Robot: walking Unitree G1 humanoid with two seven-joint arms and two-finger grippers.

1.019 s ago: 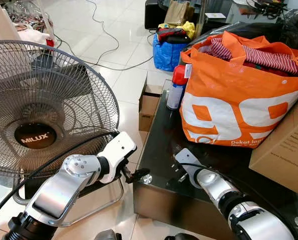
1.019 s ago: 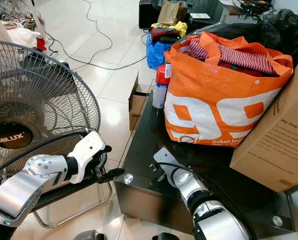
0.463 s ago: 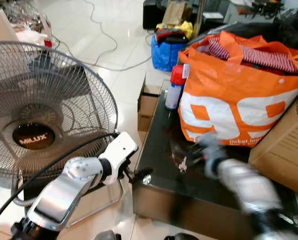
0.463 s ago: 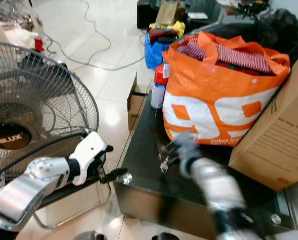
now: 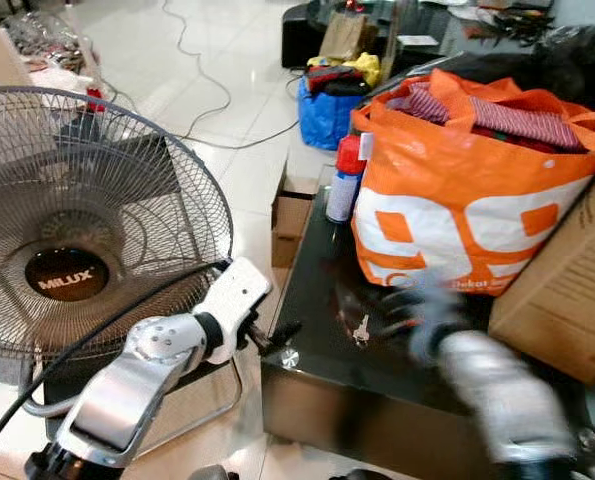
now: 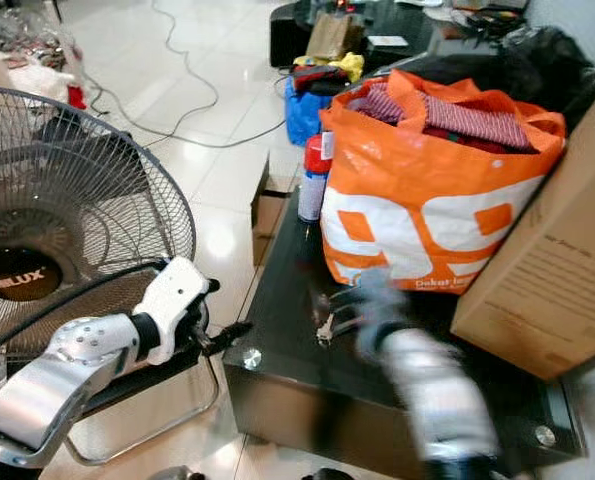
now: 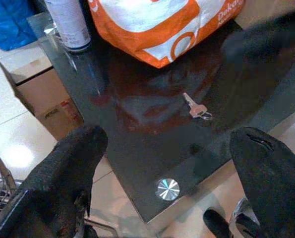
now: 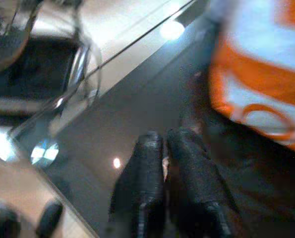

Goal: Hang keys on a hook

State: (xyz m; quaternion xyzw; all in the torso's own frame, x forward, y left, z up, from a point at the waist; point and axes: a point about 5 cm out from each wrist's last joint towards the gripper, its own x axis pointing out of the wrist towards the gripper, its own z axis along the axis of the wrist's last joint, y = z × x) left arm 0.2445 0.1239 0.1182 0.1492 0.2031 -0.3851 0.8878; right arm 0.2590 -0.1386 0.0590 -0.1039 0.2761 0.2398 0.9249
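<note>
Left hand spread wide, hovering off the desk corner beside the fan marked "MILUX". Keys lying on the glass, not in the blurred right hand. Orange bag beyond, "Dekat" readable; carton right.

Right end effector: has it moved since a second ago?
Yes. The right end effector has risen higher above the black glass table.

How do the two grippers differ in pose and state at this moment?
The left gripper hangs off the table's corner, fingers spread wide; the right gripper is over the glass, fingers closed. The left looks sharp, the right blurred. Both point toward the key.
</note>
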